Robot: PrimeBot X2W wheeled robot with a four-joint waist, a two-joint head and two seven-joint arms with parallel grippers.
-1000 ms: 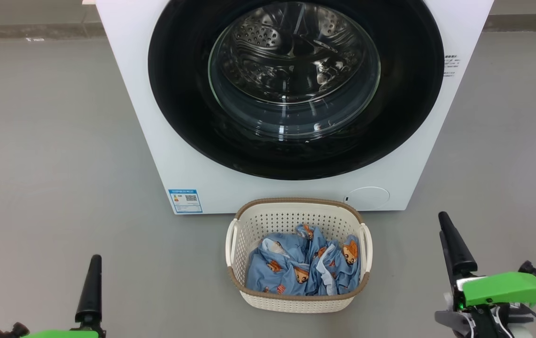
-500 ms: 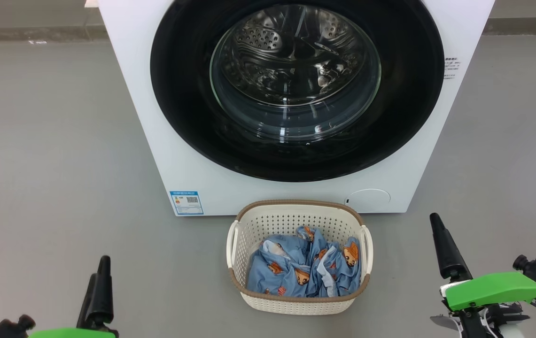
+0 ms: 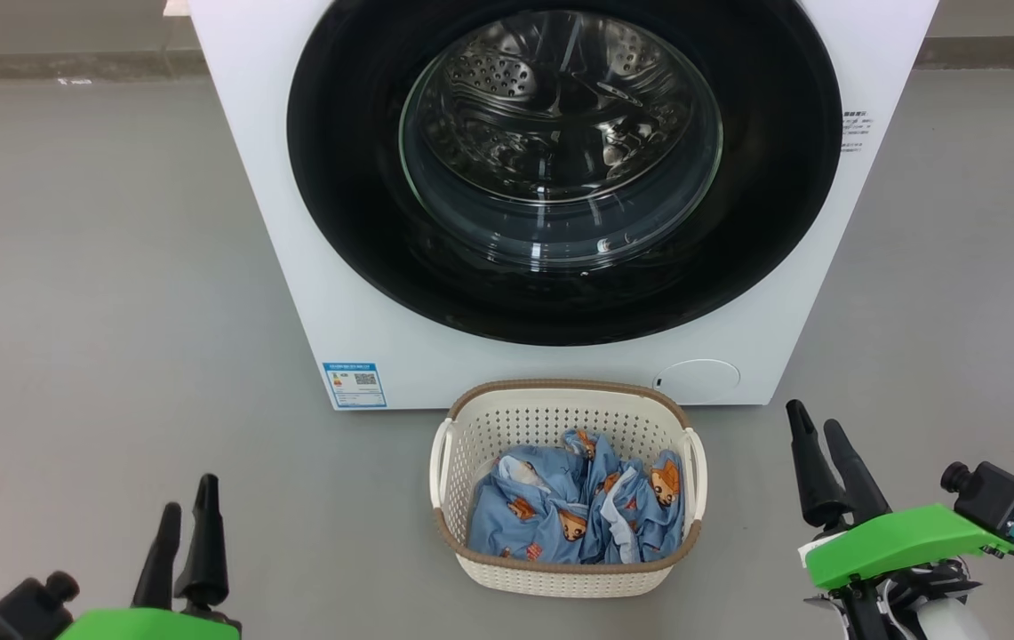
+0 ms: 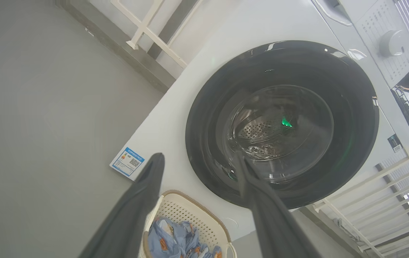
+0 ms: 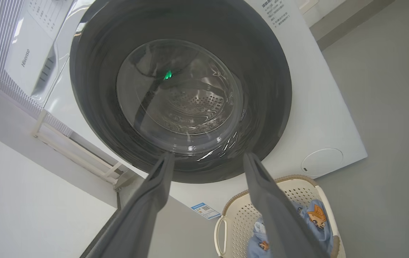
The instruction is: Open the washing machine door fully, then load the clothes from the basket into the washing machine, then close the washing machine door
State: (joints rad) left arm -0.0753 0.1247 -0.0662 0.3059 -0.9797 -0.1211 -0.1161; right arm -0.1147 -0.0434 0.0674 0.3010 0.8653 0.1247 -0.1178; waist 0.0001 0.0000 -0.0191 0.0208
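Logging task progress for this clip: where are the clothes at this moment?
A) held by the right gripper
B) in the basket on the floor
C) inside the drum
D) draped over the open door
B: the clothes lie bunched in the basket, which stands in front of the washing machine door. The door is shut, and no fabric is visible in the drum behind its glass.

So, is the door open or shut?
Shut: the door lies flush against the washer front, its glass covering the drum.

Closed door (image 3: 564, 169); clothes (image 3: 560, 516) in basket (image 3: 560, 416)
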